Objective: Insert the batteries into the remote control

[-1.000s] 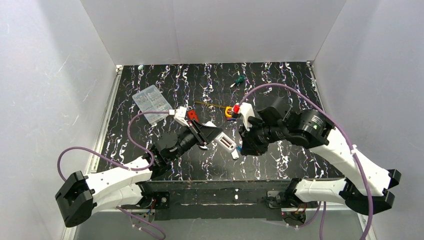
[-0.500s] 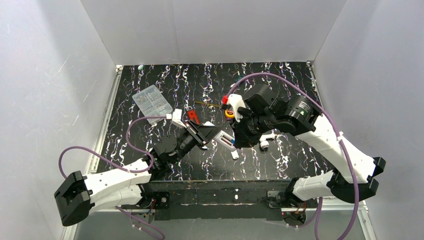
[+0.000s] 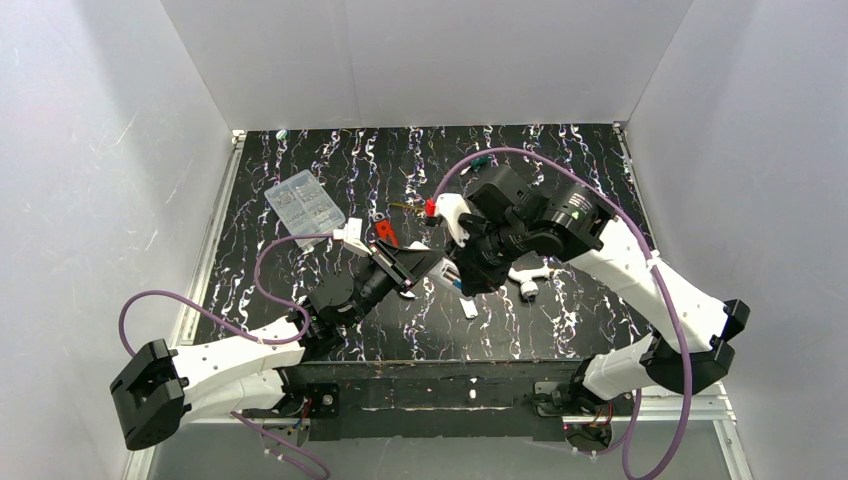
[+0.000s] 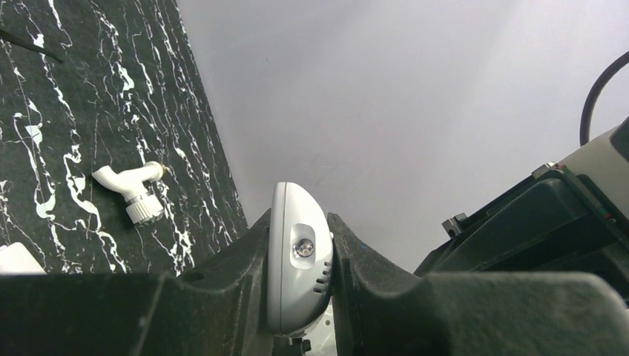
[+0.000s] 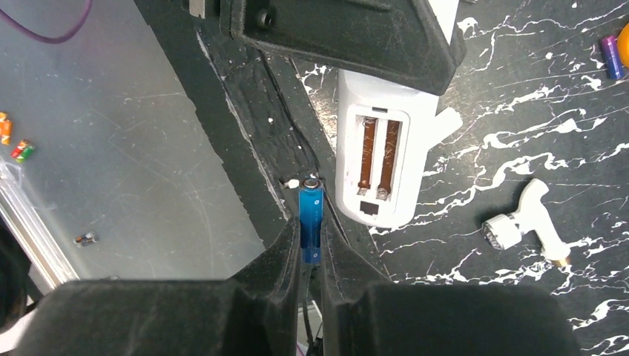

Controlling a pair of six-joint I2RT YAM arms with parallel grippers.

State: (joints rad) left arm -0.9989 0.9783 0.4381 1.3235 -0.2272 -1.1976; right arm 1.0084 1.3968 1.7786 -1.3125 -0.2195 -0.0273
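- Here comes the right gripper [image 5: 311, 236]: it has swung in from the right of the remote control [image 5: 386, 89] and now hangs just beside it, clamped on a blue battery [image 5: 311, 211].
- The left gripper [image 4: 299, 231] stays clenched on the remote control's end, holding it tilted off the table.
- Its battery bay [image 5: 377, 156] is open with both slots bare. The battery sits alongside, not yet in, so insertion looks next.

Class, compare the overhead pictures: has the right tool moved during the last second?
Yes. The right tool has shifted left, toward the clear plastic box, uncovering the white pipe fitting.
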